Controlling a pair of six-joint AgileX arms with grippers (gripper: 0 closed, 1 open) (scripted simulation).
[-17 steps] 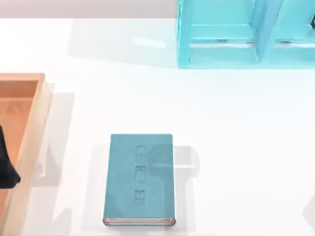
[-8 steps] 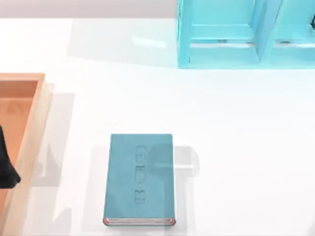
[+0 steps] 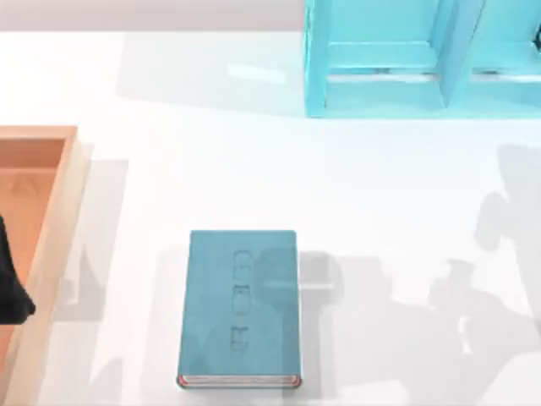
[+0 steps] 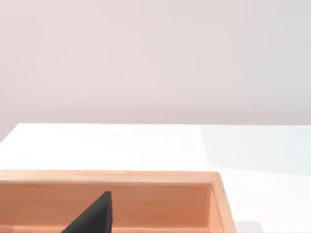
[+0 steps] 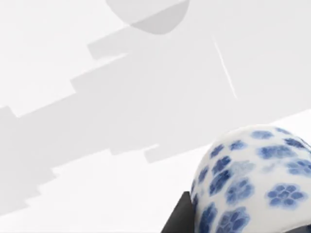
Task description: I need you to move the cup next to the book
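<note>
The teal-blue book (image 3: 241,309) lies flat near the table's front, left of centre, with its white page edges toward the front. In the right wrist view the white cup (image 5: 252,179) with blue flower marks sits close to the camera and clear of the table. Its round shadow falls on the white surface beyond. My right gripper (image 5: 243,218) is shut on the cup, and one dark finger (image 5: 181,217) shows beside it. The right arm's shadow (image 3: 473,279) lies on the table to the right of the book. My left gripper (image 4: 92,216) stays parked over the wooden tray.
A wooden tray (image 3: 51,220) stands along the left edge, with the dark left arm (image 3: 10,288) over it. A light-blue shelf unit (image 3: 423,59) stands at the back right. White table surface lies between the book and the right edge.
A large arm shadow has spread over the table's right side, reaching toward the book. The book, the tray and the left arm have not moved.
</note>
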